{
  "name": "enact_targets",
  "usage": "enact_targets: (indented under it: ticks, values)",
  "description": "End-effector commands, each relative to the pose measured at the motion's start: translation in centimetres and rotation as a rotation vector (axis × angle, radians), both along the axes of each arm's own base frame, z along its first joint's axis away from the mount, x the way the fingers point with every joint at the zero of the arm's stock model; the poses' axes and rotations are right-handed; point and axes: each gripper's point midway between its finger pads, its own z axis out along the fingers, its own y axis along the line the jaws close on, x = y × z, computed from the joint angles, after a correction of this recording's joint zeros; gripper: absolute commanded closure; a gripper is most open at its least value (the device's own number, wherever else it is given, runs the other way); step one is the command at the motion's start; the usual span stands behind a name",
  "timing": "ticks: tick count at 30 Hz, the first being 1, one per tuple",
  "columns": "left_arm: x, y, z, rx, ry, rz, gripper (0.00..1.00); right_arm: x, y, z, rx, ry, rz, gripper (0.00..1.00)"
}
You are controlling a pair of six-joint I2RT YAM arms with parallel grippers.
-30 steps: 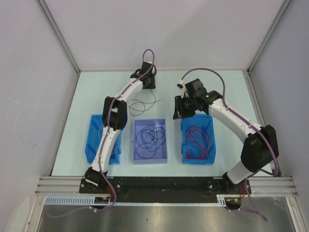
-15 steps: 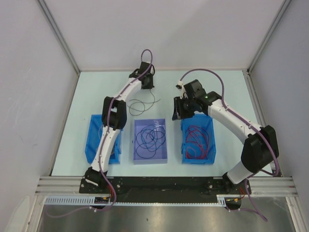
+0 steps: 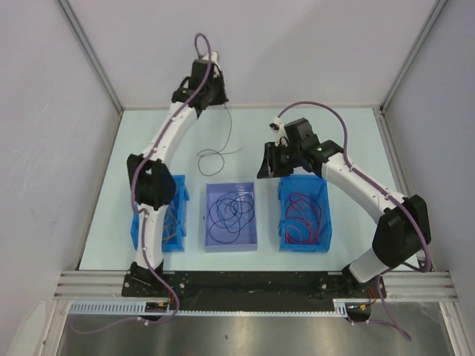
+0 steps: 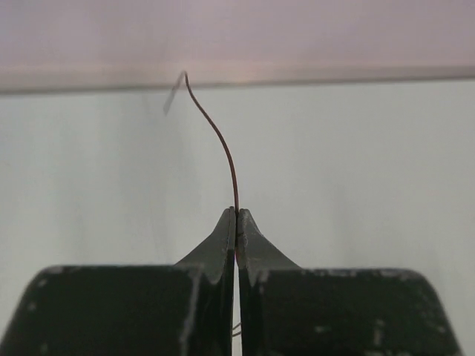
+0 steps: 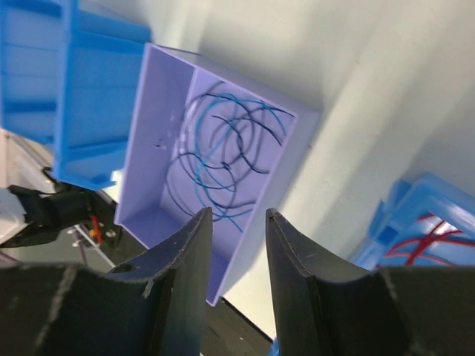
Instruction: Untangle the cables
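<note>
My left gripper (image 3: 219, 100) is raised at the back of the table and is shut on a thin dark wire (image 3: 228, 127). The wire hangs down to a loop (image 3: 211, 159) lying on the table. In the left wrist view the wire (image 4: 220, 144) rises from between my closed fingertips (image 4: 237, 213). My right gripper (image 3: 266, 169) is open and empty above the gap between the purple bin (image 3: 231, 244) and the right blue bin (image 3: 324, 215). In the right wrist view its fingers (image 5: 191, 245) frame the purple bin (image 5: 152, 141) with dark and blue cables (image 5: 226, 152).
The purple bin holds dark navy cables (image 3: 230, 211). The right blue bin holds red cables (image 3: 303, 217). A left blue bin (image 3: 177, 189) holds orange-tan wires, partly behind my left arm. Walls close the table on three sides.
My left gripper has risen and moved back-left, lifting one end of the dark wire off the table. My right gripper has shifted slightly left.
</note>
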Motion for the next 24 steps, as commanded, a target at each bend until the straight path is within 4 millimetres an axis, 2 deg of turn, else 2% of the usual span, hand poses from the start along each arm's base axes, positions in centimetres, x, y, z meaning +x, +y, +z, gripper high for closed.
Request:
enact_targets:
  ticks: [1, 3, 4, 6, 7, 8, 9, 12, 19, 24]
  values:
    - [-3.0, -0.4, 17.3, -0.161, -0.302, -0.076, 1.00, 0.1, 1.9, 5.1, 0.158, -0.100, 0.037, 0.62]
    - [-4.3, -0.4, 20.1, -0.188, -0.350, -0.098, 1.00, 0.1, 2.2, 6.5, 0.192, -0.136, 0.043, 0.62]
    - [-5.5, 0.0, 22.5, -0.204, -0.392, -0.103, 1.00, 0.2, 2.3, 6.9, 0.201, -0.150, 0.044, 0.62]
    - [-7.1, -0.2, 25.2, -0.238, -0.450, -0.141, 1.00, 0.2, 2.5, 8.0, 0.225, -0.185, 0.047, 0.61]
    - [-7.5, -0.3, 25.4, -0.244, -0.453, -0.151, 1.00, 0.4, 2.6, 8.3, 0.235, -0.196, 0.045, 0.61]
    - [-8.7, 0.0, 27.2, -0.256, -0.487, -0.160, 1.00, 0.4, 2.9, 8.9, 0.257, -0.213, 0.056, 0.60]
    - [-9.1, 0.0, 27.6, -0.260, -0.497, -0.166, 1.00, 0.5, 3.2, 9.3, 0.273, -0.216, 0.057, 0.60]
    - [-9.7, 0.3, 27.4, -0.257, -0.487, -0.166, 1.00, 0.7, 4.1, 10.7, 0.338, -0.250, 0.083, 0.59]
    - [-10.0, -0.3, 24.2, -0.281, -0.390, -0.176, 1.00, 2.1, 5.3, 14.8, 0.446, -0.406, 0.092, 0.49]
    - [-10.4, -0.5, 23.5, -0.297, -0.363, -0.182, 1.00, 3.1, 5.5, 16.1, 0.466, -0.476, 0.082, 0.46]
